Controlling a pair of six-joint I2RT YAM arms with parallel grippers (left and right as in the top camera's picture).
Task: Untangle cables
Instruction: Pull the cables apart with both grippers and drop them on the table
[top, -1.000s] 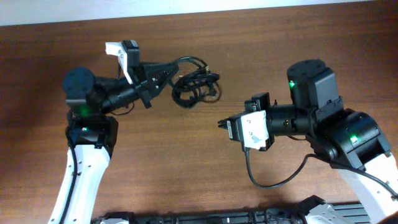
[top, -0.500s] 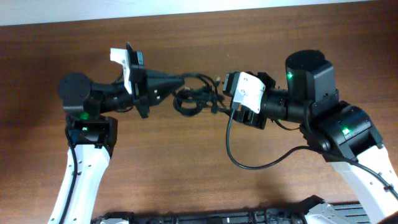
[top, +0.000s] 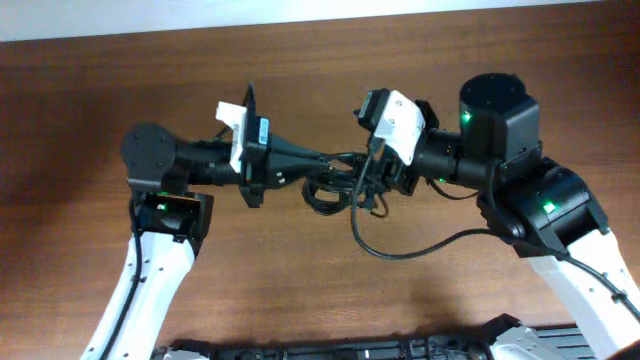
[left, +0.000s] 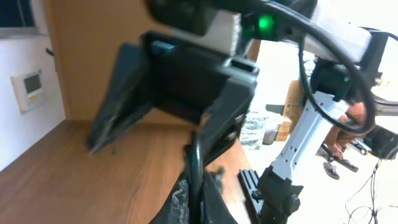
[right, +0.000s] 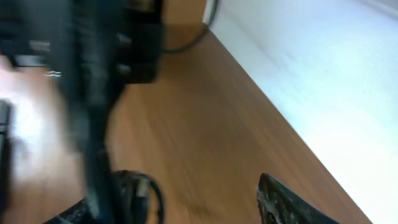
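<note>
From the overhead view, the tangle of thin black cables (top: 328, 188) hangs above the middle of the brown wooden table (top: 300, 300), pinned between the two arms. The left gripper (top: 305, 163) comes in from 9 o'clock. Its fingers taper to a narrow point on a strand at the bundle's 10 o'clock edge, apparently pinching it. The right gripper (top: 374, 187) comes in from 3 o'clock and touches the bundle's far side. Its own thick black wrist lead (top: 400, 250) sags toward 6 o'clock and should not be mistaken for the work.

In the left wrist view, one cord (left: 196, 163) rises from between the closed-up fingers at 6 o'clock toward the right gripper's black body, which fills the frame at 12 o'clock. I judge that the grip is secure but that the two tools are crowded.

The right wrist view is blurred. The fingers (right: 283, 202) stand wide apart, with a loop of cable (right: 140, 190) hanging in the air between them at 7 o'clock, and nothing is held.

The step in hand looks like taking a second hold. To do it well, the right gripper should close on one distinct loop, not the whole clump, at a spot apart from the left's strand. The arms should then draw slowly toward 9 and 3 o'clock, watching for a knot tightening. If the bundle moves as one mass, release and pick another strand.
</note>
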